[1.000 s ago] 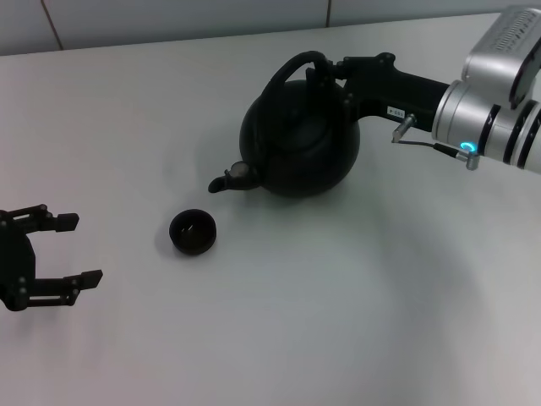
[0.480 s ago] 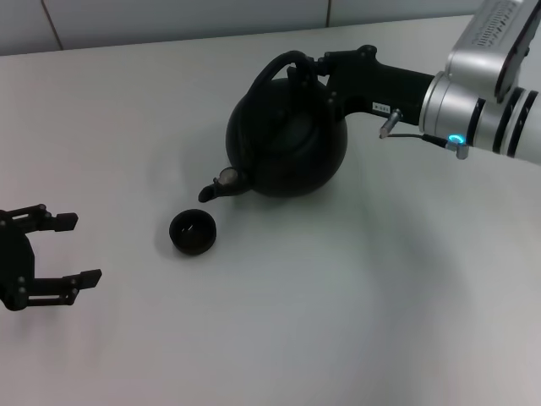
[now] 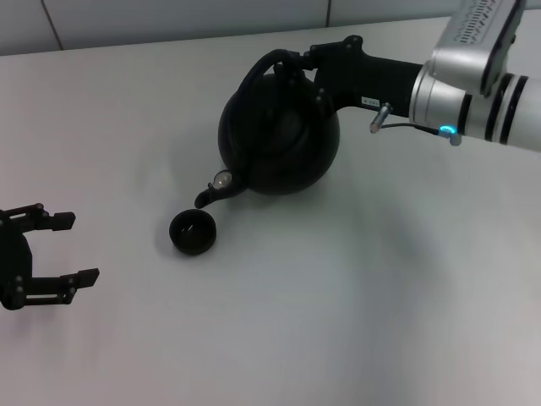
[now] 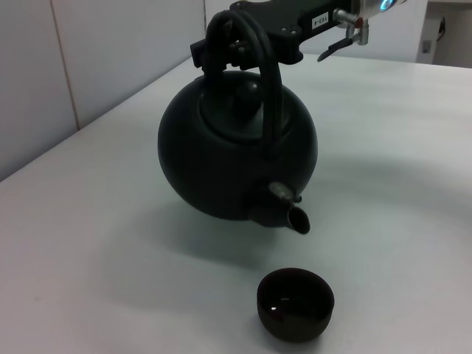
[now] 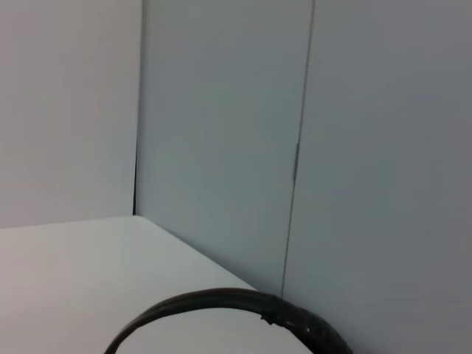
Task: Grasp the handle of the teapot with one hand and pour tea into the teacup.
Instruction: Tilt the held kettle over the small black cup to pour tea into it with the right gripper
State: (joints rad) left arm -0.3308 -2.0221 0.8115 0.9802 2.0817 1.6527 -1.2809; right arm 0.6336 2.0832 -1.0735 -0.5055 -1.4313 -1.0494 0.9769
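**White counter: teapot being tipped over teacup**

White counter (image 3: 355, 321) is carrying the teacup (image 3: 193, 232). The teapot (image 3: 279, 139) is being held aloft by its handle (image 3: 264, 66) in the right hand (image 3: 314, 61), spout just above the cup. The left hand (image 3: 69, 249) is hanging wide apart nearby.

We see a plain white tabletop (image 3: 338, 321); along its far edge stands a pale panelled wall (image 3: 186, 17).

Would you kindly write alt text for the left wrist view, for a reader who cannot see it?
A large round black teapot hangs lifted above a white table, held by its arched handle in the right pincer, spout tipped down toward a small dark teacup standing just below and in front of it. No tea is visible pouring.
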